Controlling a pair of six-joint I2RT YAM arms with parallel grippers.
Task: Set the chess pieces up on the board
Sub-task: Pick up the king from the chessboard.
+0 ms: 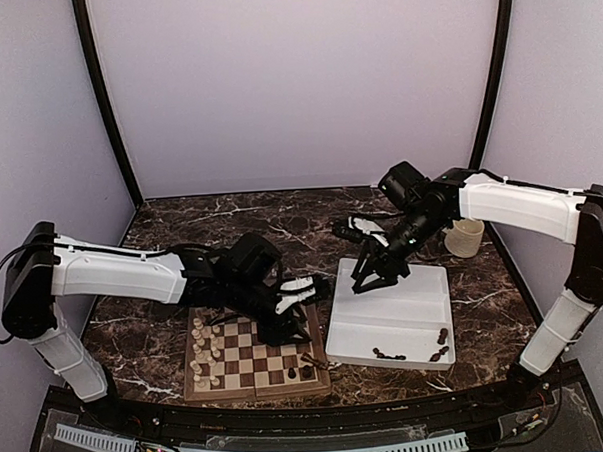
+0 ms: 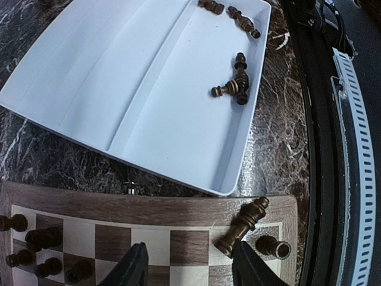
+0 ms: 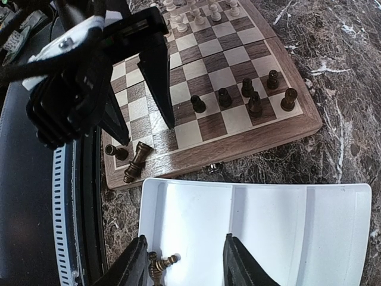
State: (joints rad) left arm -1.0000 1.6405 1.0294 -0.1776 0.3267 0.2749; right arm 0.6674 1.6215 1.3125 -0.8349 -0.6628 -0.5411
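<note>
A: L claw (image 1: 291, 332), top cam first?
B: Jaws apart, nothing btw them, low over the board (image 1: 194, 389) near its near-right corner. Board sits front-left on the marble table (image 1: 201, 225). Cream pcs (image 1: 204, 348) stand along its left side, a few dark pcs (image 1: 298, 371) at the near right.
A: R claw (image 1: 372, 275)?
B: Apart too, over the far-left part of the white tray (image 1: 410, 301), which lies just right of the board. Loose dark pcs (image 1: 439, 338) lie at the tray's near end. A mug (image 1: 464, 237) stands by its far-right corner.
A: L wrist cam?
B: Both fingers (image 2: 134, 268) spread wide above the board's edge rows, gap empty. A toppled dark pc (image 2: 241, 225) lies slanted at the corner, head onto the frame, base just beside one finger; can't tell if touching. An upright pc (image 2: 271, 246) stands next to it. A handful more stand at the view's left. Tray lies just past the frame w/ loose dark pcs on their sides in its end compartment.
A: R wrist cam?
B: R claw's fingers (image 3: 238, 262) spread over the tray's end compartment. One dark pc (image 3: 159, 262) lies on its side just inside the other finger, not clamped. Beyond the tray, L claw's black fingers point down at the board's corner, toppled dark pc just beside their tips. Six dark pcs stand near the frame on the tray side, cream pcs on the far side.
</note>
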